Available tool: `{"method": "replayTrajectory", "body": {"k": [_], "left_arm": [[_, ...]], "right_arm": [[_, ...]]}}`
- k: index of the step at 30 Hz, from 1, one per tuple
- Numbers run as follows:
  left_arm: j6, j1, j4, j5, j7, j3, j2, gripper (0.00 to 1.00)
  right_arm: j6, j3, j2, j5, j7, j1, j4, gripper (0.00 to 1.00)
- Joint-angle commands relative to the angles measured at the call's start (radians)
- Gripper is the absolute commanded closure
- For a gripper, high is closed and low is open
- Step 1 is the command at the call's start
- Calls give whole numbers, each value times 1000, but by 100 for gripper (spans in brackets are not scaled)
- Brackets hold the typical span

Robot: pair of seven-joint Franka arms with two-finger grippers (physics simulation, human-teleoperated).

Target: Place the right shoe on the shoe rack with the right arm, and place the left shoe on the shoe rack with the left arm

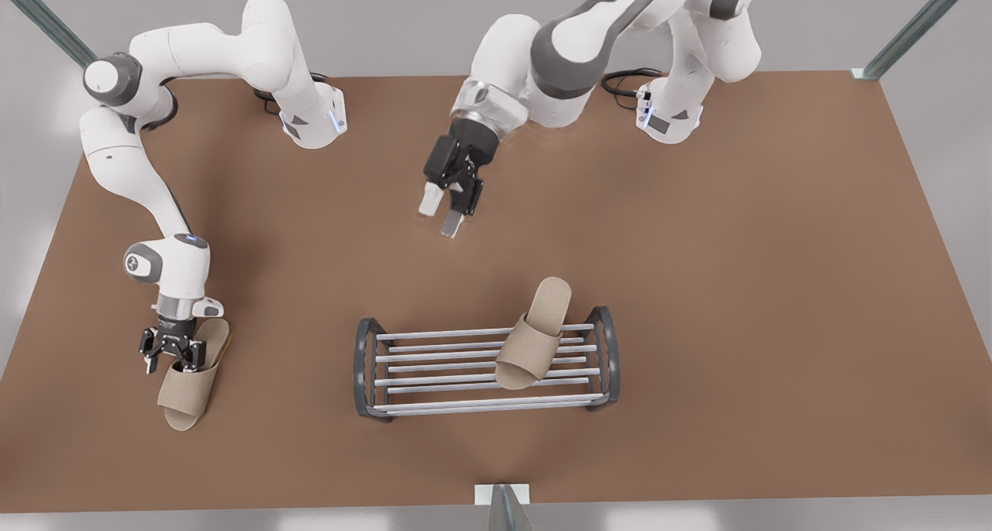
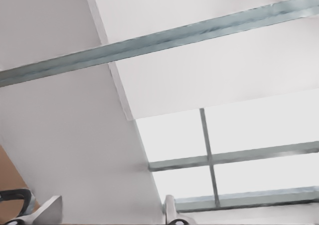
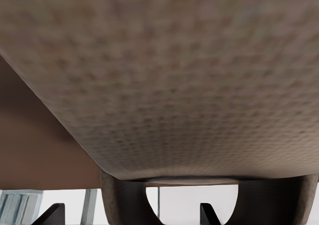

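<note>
Clamping its jaws on the slipper's strap off-centre, the right gripper could let it swing short of the shoe rack, while the left gripper waits with jaws apart.

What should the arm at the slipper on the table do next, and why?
Probably grip and lift: the right pincer sits on the right shoe, which lies on the table, while the left shoe rests on the shoe rack and the left pincer hangs open, clear.
</note>
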Motion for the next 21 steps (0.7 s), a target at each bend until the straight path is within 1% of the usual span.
{"method": "replayTrajectory", "body": {"k": [1, 2, 3, 5, 6, 7, 8, 10, 11, 12, 15, 17, 18, 19, 20, 21], "left_arm": [[-1332, 130, 115, -887, 1872, -5, -107, 0], [-1391, 248, 115, -886, 2354, -3, -118, 0], [-1415, 282, 115, -881, 2488, 3, -118, 0], [-1406, 323, 115, -878, 2522, 3, -116, 0], [-1372, 328, 112, -877, 2528, 3, -110, 0], [-1371, 335, 112, -875, 2528, 1, -101, 0], [-1369, 337, 113, -867, 2528, 1, -102, 0], [-1361, 391, 109, -857, 2634, -20, -116, 0], [-1355, 391, 109, -852, 2634, -20, -114, 0], [-1357, 391, 109, -850, 2634, -22, -116, 0], [-1358, 391, 103, -817, 2632, -38, -124, 0], [-1360, 392, 101, -815, 2632, -41, -131, 0], [-1358, 438, 89, -815, 2634, -91, -144, 0], [-1357, 447, 87, -815, 2634, -95, -144, 0], [-1340, 461, 66, -817, 2634, -97, -147, 0], [-1285, 478, 5, -821, 2636, -107, -162, 0]], "right_arm": [[1, 1, -1, -2, 17, 5, 3, 0], [2, 1, -1, -2, 17, 8, 17, 0], [2, 1, -2, -2, 16, 15, 21, 0], [4, 1, -1, -2, 16, 21, 29, 0], [4, 1, -1, -2, 16, 22, 32, 0], [4, 1, -1, -2, 16, 22, 34, 4], [4, 1, -1, -2, 16, 22, 34, 11], [4, 1, -1, -2, 16, 22, 35, 22], [4, 1, -2, -2, 16, 22, 35, 27], [4, 2, -2, -2, 16, 22, 35, 27], [4, 2, -2, -2, 8, 28, 35, 31], [4, 5, -2, -2, -26, 30, 35, 38], [2, 8, -2, -2, -43, 34, 35, 39], [2, 13, -4, -2, -63, 36, 35, 40], [2, 14, -5, -2, -76, 38, 37, 41], [2, 22, -8, -1, -113, 38, 35, 41]]}}
